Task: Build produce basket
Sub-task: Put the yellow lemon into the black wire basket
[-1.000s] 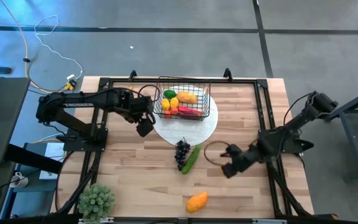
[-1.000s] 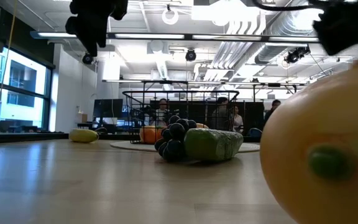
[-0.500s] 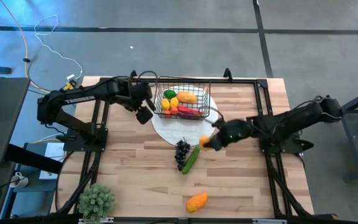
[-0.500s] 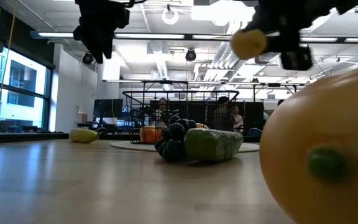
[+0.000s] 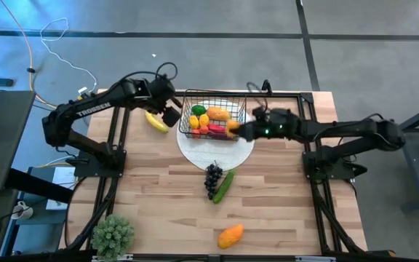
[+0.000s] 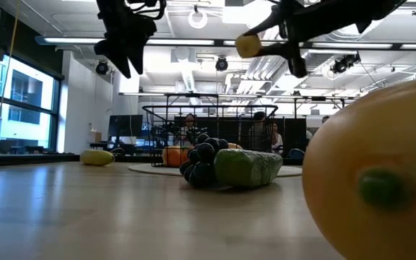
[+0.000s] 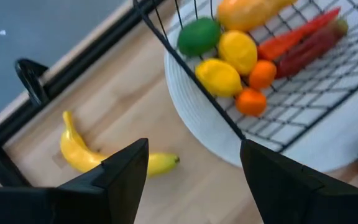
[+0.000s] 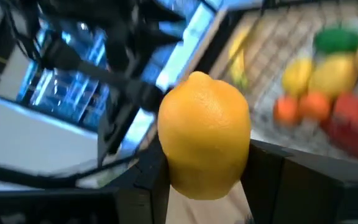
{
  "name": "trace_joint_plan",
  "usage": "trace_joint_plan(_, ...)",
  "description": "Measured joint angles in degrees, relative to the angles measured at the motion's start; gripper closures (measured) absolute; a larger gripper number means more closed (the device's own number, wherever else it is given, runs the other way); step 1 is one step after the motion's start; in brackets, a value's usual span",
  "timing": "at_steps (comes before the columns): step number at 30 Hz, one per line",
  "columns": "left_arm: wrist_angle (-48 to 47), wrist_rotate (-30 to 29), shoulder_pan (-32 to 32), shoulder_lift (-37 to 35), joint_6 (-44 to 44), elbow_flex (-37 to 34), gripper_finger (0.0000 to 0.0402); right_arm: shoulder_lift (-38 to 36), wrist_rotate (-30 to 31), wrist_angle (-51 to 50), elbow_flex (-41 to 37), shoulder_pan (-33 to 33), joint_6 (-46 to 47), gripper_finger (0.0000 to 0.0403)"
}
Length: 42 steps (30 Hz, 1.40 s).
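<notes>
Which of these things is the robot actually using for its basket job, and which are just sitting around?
Part of the job: basket, lemon held in the right gripper, banana, left gripper.

Just lying about: grapes, cucumber, mango, potted plant, white plate under the basket.

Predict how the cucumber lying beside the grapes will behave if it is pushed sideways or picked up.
The cucumber looks long and rounded, so a sideways push would probably roll it. It leans against the grapes, which may shift along with it. It holds a straight shape on the table, so it is likely stiff, and its smooth skin might slip in a narrow grip.
</notes>
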Motion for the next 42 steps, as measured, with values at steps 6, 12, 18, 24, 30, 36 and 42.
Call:
trace_joint_plan(6, 3.8, 0.2, 4.0, 0.0, 3.8, 0.0, 0.0158, 1.0, 0.4, -0.3, 5.6, -6.1, -7.1, 0.0275)
trace_joint_plan(12, 7.2, 0.3, 6.7, 0.0, 7.1, 0.0, 0.0158, 5.8, 0.4, -2.5, 12.8, -11.2, -13.7, 0.0275)
trace_joint_plan(18, 7.4, 0.2, 9.0, 0.0, 11.5, 0.0, 0.0158, 12.5, 0.4, -3.0, 18.4, -13.4, -17.8, 0.0275)
trace_joint_plan(24, 7.4, 0.2, 11.6, 0.0, 12.8, 0.0, 0.0158, 20.3, -0.2, -3.0, 23.5, -13.6, -21.8, 0.0275)
trace_joint_plan(30, 7.4, 0.3, 13.1, 0.0, 12.8, 0.0, 0.0158, 28.0, -0.7, -3.0, 26.6, -13.7, -27.3, 0.0275)
trace_joint_plan(36, 7.4, 0.2, 13.7, 0.0, 10.3, 0.0, 0.0158, 35.1, -1.3, -2.6, 29.3, -13.8, -32.9, 0.0275)
trace_joint_plan(42, 7.4, 0.4, 13.7, 0.0, 8.3, 0.0, 0.0158, 41.0, -3.5, -2.6, 33.2, -13.8, -34.4, 0.0275)
